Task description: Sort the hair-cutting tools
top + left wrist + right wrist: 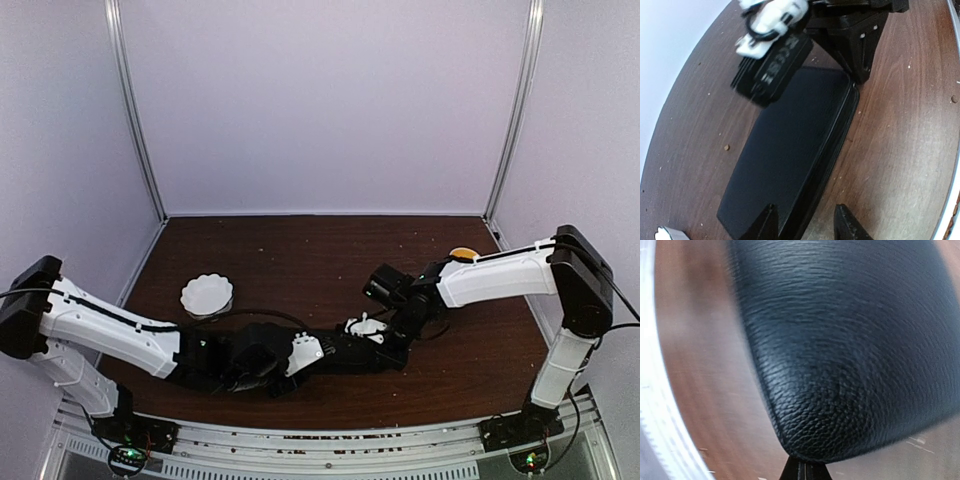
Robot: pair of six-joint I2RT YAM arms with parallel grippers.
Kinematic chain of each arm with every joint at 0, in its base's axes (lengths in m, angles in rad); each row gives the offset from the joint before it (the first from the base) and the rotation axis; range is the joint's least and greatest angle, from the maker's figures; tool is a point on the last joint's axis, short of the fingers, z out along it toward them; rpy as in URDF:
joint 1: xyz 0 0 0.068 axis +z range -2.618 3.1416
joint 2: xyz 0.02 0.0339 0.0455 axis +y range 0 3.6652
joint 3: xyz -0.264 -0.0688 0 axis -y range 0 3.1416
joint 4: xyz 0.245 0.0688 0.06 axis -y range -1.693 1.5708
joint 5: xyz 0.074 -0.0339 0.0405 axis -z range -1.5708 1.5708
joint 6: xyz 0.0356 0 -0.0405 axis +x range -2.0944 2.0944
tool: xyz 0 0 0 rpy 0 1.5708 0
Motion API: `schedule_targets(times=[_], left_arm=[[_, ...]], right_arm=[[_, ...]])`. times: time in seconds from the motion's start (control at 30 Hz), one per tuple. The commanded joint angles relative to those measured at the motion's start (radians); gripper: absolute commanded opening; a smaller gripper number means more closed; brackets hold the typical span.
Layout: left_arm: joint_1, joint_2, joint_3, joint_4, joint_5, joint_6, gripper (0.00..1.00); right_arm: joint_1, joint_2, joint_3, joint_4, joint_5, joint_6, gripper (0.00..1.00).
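Right jaws pinched shut on case [850, 340] corner. Left jaws open above other end, no grip yet. Best: hold case still, then find zip.

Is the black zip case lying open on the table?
No, the black zip case lies flat and closed, its zipper seam shut along the edge in the left wrist view.

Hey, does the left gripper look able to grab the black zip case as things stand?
Not yet: the left gripper is open, but its fingers are still above the zip case at its near edge, though nothing lies between them and it.
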Motion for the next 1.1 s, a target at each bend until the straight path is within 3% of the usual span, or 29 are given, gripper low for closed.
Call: schedule_targets(times=[0.0,0.43,1.07], left_arm=[[-0.017,0.109,0.087,0.099,0.062,0.09,0.41],[-0.024,0.308,0.202,0.151,-0.014,0.28,0.4],[-0.024,0.438,0.298,0.1,-0.053,0.361,0.32]], right_arm=[[0.015,0.043,0.066,-0.001,-0.138,0.005,0.0],[0.022,0.084,0.079,0.01,-0.177,0.014,0.0],[0.022,0.089,0.079,0.018,-0.182,0.021,0.0]])
